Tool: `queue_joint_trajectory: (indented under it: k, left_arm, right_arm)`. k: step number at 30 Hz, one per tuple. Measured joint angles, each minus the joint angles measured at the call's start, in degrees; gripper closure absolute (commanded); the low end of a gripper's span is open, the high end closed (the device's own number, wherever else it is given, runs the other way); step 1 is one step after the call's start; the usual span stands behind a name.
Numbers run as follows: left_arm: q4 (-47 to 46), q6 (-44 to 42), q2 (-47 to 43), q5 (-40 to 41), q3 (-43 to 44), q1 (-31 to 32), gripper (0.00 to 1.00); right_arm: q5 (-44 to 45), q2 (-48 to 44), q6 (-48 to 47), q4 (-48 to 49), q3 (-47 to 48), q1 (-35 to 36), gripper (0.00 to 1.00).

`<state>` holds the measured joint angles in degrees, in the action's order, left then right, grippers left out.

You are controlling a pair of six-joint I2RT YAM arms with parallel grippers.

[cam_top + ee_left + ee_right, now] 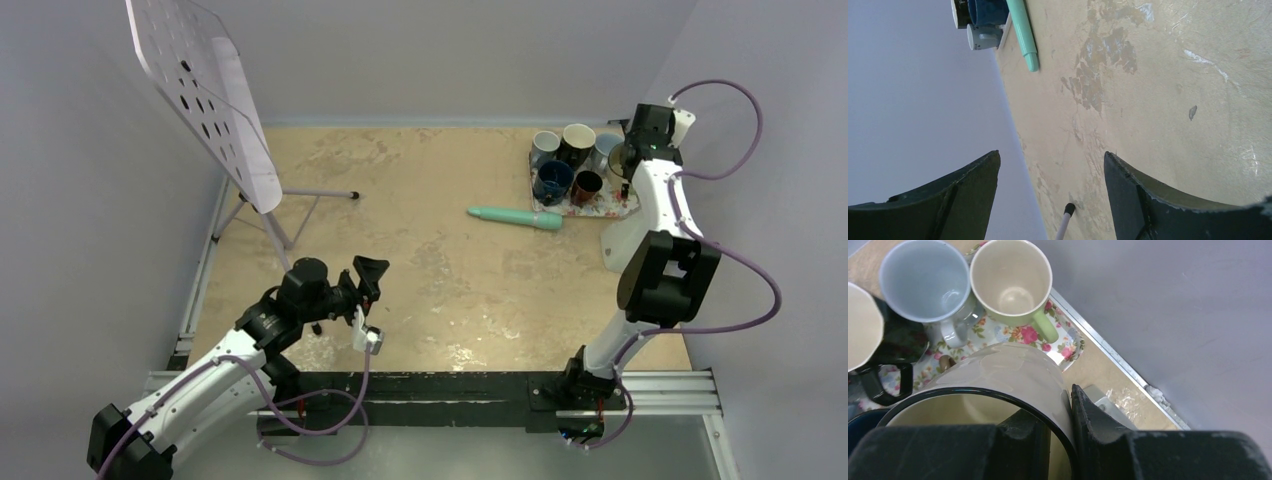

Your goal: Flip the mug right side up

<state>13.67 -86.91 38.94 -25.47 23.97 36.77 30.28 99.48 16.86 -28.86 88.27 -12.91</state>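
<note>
Surface: table (440, 290) beige, worn and blotched. Grey walls (480, 50) on three sides. Perforated panel (205, 95) on a stand, far left of the tray (1066, 346). The tray is floral and sits at the table's far right corner. A teal tube (515, 216) lies flat on the table just left of the tray.

Right gripper (1064, 407): nearly closed, pinching the mug (1008, 370) by its rim, one finger inside and one outside the wall. The mug is pale and glossy with a dark rim, mouth toward the wrist camera, at the tray's right side. Cannot tell whether it rests on the tray or is lifted.

Left gripper (1052, 170): fingers wide apart, nothing between them, well left of the tray above bare table.

Views: only the right wrist view shows the grip, plus the blue mug (923, 280), green mug (1010, 280) and black mug (878, 340), all upright on the tray beyond the held one. In the top view the arm hides this. The left wrist view adds a stand leg (1065, 220) tip.
</note>
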Motion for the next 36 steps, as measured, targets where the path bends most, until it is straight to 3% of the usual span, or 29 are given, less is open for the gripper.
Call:
queue_joint_trajectory:
  k: [23,36]
  left_arm:
    - [-2.05,2.38,-0.96,0.28,-1.40,0.00,0.20]
    - [-2.12,2.99,-0.92,0.20,-1.40,0.00,0.20]
  right_arm:
    - [0.24,9.64,0.22,1.70,4.46,-3.26,1.00]
    - [0.33,8.61,3.32,3.02,-0.24,-3.17,1.00]
